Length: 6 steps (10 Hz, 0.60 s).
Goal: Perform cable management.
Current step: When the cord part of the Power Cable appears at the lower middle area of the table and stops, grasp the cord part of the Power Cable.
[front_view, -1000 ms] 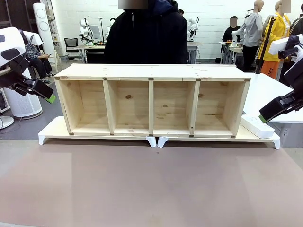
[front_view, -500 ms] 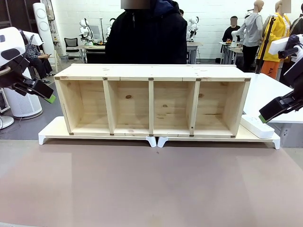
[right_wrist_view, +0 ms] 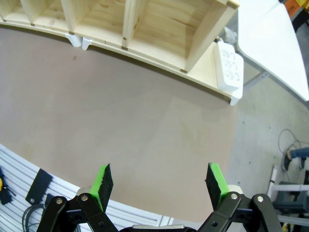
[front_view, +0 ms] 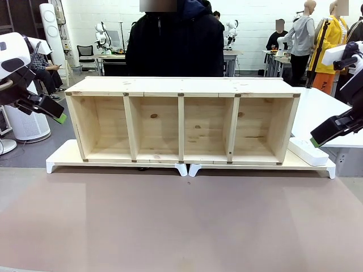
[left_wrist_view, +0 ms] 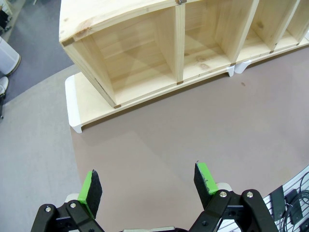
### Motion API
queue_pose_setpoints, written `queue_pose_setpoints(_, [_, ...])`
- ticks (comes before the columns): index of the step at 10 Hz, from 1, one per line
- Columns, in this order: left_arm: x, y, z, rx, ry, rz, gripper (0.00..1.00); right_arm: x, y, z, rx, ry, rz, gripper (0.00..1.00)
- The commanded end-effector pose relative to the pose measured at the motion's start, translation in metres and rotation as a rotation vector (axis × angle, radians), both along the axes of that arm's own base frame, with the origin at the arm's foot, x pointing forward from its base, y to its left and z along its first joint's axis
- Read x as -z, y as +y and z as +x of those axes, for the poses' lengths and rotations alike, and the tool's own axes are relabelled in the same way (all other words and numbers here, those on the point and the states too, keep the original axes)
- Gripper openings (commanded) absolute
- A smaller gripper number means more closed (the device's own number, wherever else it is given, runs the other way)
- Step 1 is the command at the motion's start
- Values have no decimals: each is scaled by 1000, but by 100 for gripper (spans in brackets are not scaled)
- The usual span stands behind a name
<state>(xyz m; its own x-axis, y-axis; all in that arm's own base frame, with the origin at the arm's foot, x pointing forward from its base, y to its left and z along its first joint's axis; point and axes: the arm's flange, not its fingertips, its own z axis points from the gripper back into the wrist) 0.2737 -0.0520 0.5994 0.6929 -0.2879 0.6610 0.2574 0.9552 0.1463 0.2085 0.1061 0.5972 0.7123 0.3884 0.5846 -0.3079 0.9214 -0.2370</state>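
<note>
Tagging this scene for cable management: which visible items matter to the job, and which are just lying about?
Job, probably: white power strip on the right riser's end; left gripper and right gripper, jaws open.
Just there: wooden shelf; left riser; brown table; person behind the shelf.

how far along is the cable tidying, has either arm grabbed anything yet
Nothing looks done yet. In hand: nothing, the left gripper and right gripper hang open at the sides of the table, apart from the wooden shelf. The white power strip lies beside the shelf's end, its sockets looking free. The whole job is left.
</note>
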Motion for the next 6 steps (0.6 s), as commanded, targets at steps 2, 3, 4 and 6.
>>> queue_pose_setpoints(2, [0, 1, 1, -2, -5, 7, 100, 0, -1, 0, 3, -1, 0, 100])
queue_pose_setpoints(3, [0, 1, 1, -2, -5, 7, 100, 0, -1, 0, 3, -1, 0, 100])
queue_pose_setpoints(4, [0, 1, 1, -2, -5, 7, 100, 0, -1, 0, 3, -1, 0, 100])
queue_pose_setpoints(6, [0, 1, 1, -2, -5, 7, 100, 0, -1, 0, 3, -1, 0, 100])
